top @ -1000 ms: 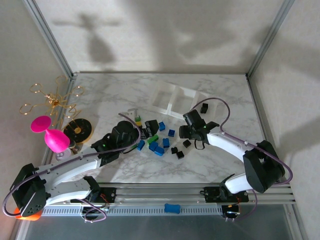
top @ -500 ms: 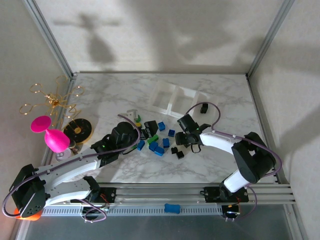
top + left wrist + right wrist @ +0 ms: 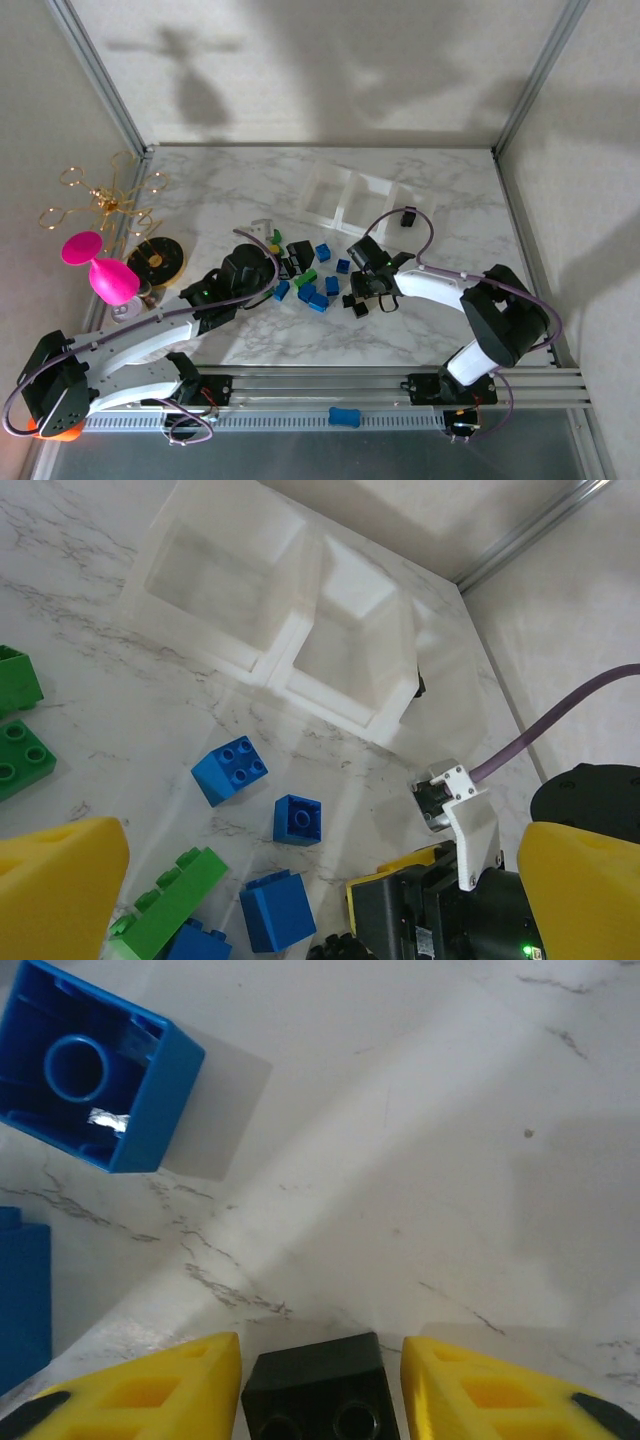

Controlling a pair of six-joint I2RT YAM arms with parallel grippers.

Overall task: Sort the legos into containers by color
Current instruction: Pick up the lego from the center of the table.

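Jaws of our right gripper have narrowed around a black lego, pickup nearing, though we cannot tell whether they've clamped.

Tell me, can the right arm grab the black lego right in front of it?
Probably yes: the black lego sits right between the right arm's jaws, nothing in the way.

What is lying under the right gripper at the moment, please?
A black lego sits on the table between the right gripper's fingers; its near end is cut off.
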